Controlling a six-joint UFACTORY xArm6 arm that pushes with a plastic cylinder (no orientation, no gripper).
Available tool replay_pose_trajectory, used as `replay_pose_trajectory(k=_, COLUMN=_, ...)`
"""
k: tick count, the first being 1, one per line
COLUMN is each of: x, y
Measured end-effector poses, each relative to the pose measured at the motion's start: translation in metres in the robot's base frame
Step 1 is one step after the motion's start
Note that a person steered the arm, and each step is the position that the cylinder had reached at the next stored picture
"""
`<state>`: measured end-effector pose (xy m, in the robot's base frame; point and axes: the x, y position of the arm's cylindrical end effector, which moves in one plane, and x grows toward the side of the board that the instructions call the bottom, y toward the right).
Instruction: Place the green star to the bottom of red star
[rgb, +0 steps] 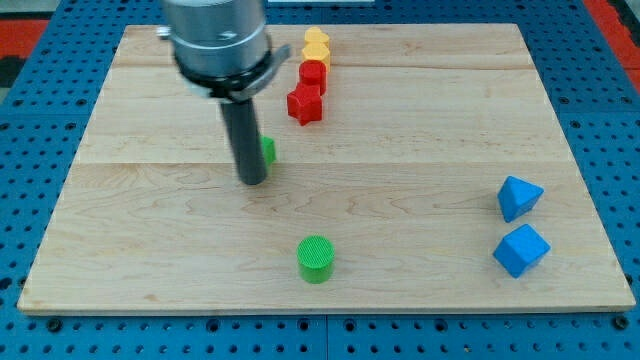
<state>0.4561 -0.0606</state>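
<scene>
The red star (305, 104) lies near the view's top centre on the wooden board (420, 130). The green star (268, 151) is below and to the left of it, mostly hidden behind my rod; only its right edge shows. My tip (253, 181) rests on the board touching the green star's left side, at its lower left.
A red block (313, 73) and two yellow blocks (316, 45) line up above the red star. A green cylinder (316, 259) stands at the bottom centre. A blue triangular block (518, 197) and a blue block (521, 250) sit at the right.
</scene>
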Motion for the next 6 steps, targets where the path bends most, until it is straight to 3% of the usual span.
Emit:
replay_pose_trajectory(k=1, x=-0.016, y=0.044)
replay_pose_trajectory(k=2, x=0.032, y=0.043)
replay_pose_trajectory(k=3, x=0.034, y=-0.013)
replay_pose_trajectory(k=4, x=0.011, y=-0.069)
replay_pose_trajectory(k=6, x=-0.032, y=-0.044)
